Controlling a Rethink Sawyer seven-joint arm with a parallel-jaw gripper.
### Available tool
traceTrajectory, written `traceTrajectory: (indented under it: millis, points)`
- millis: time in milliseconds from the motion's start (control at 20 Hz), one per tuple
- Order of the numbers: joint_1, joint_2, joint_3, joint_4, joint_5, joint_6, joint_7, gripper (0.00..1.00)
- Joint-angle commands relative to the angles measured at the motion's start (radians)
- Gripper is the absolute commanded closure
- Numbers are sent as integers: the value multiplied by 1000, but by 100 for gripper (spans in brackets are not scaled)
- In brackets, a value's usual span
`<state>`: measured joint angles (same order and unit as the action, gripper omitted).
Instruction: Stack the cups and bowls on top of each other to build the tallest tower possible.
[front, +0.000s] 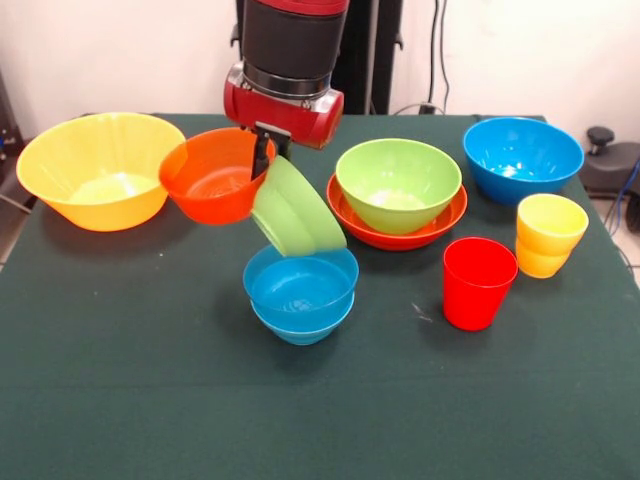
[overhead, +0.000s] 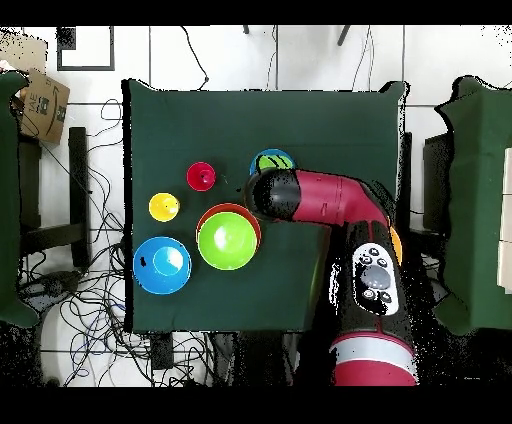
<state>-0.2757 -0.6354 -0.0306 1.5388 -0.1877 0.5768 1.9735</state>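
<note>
**Green bowl tilted over the blue one, mid-table**

My gripper (front: 263, 152) is down over the middle of the table (front: 150, 400), and a dark finger (front: 261, 158) is pinching the upper rim of a pale green bowl (front: 296, 212). It's clenched on that rim. The bowl hangs steeply tilted, almost on edge, and its low side appears to touch the rim of a small blue bowl (front: 300, 288), which seems to be two blue bowls nested.

From the front, just beside my gripper hangs a red-orange bowl (front: 213, 177), held by its rim too, close against the green one I'm carrying. Beyond it, towards the table's left edge, the big orange-yellow bowl (front: 100, 168) stands alone.

On the other side there's already a small pile: a bright green bowl (front: 398, 183) nested in a wide, shallow red-orange bowl (front: 352, 223). Towards the far right corner sits a larger blue bowl (front: 522, 157), empty. Nearer the right edge is the yellow cup (front: 549, 235), upright, and just beside it, apart and closer to the middle, the red cup (front: 478, 282), upright as well.

From overhead my arm (overhead: 320, 200) covers most of the green bowl I'm gripping; only a bit of it peeks out inside the blue bowl's rim.
</note>
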Motion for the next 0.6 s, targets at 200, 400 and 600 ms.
traceTrajectory:
  millis: [200,400,600]
  points:
    - [20,78,94,-79,11,92,16,100]
    - [24,88,92,-69,6,62,25,100]
    - [33,97,84,-59,-1,37,35,100]
